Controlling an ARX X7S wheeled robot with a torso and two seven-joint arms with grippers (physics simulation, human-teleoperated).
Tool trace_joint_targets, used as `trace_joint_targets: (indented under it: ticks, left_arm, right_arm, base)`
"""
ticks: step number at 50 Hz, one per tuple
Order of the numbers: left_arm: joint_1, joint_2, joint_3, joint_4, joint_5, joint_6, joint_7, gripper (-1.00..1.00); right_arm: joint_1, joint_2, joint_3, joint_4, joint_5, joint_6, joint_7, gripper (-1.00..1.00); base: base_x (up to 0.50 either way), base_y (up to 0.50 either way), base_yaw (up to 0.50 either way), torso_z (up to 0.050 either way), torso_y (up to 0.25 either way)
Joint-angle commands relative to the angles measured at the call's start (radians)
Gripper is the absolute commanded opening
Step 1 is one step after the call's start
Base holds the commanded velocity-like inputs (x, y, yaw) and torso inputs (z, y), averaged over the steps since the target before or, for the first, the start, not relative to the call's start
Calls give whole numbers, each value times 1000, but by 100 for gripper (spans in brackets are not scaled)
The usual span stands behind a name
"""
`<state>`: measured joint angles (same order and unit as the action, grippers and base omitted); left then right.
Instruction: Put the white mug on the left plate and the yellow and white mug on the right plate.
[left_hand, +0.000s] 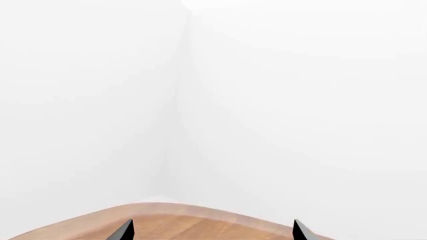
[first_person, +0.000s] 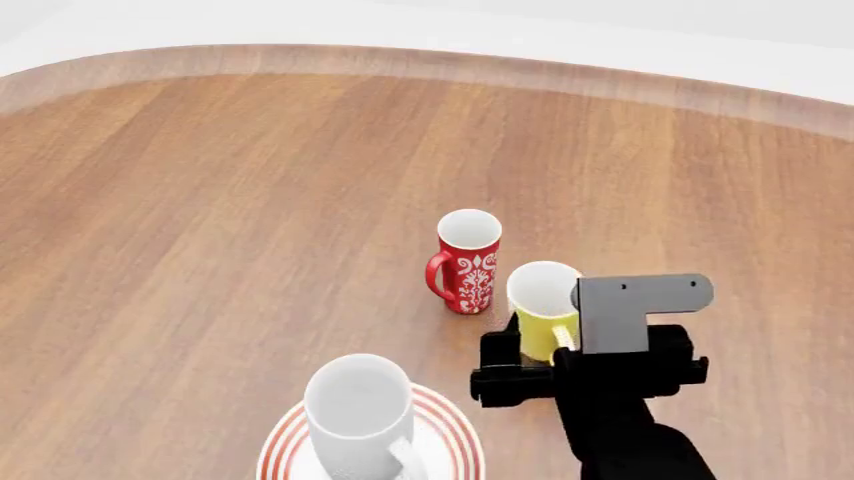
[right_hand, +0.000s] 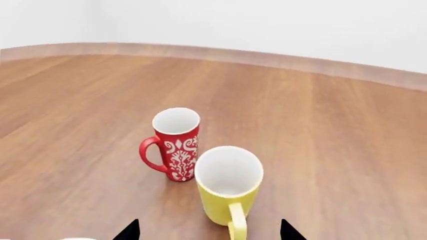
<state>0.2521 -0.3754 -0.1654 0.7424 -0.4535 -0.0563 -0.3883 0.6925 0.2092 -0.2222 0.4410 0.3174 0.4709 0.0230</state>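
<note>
White mug (first_person: 360, 410) already on the left plate (first_person: 447, 425) — we hover the right gripper (right_hand: 208, 231), jaws spread, just in front of the yellow mug (right_hand: 227, 185) standing on the table (first_person: 200, 200) beside the red mug (right_hand: 175, 142) — next we judge: close on it.

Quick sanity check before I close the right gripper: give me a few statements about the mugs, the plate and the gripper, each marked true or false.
1. The white mug stands on a red-ringed plate. True.
2. The yellow and white mug lies on its side. False: it stands upright, opening up.
3. The right gripper is open, its fingertips either side of the yellow mug's handle. True.
4. The red mug sits on a plate. False: it stands on the bare table.
5. The left wrist view shows a mug. False: only table edge and wall.
</note>
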Motion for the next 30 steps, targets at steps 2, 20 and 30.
trace_joint_targets:
  ticks: [2,20,30]
  left_arm:
    - [-8,-9,10,-2,1,-9,-1,100]
    - [-5,-24,10,7,-20,-16,2,100]
    - [10,-38,27,11,-32,-4,33,100]
  right_arm:
    - [71,-15,-32,116,-31,-26,-8,100]
    - [464,-152,59,868,-217,-263,-136,100]
    - [470,-165,132,868,-289,-229,-147,100]
  base:
    - [0,0,0,0,0]
    - [0,0,0,0,0]
    - [0,0,0,0,-156]
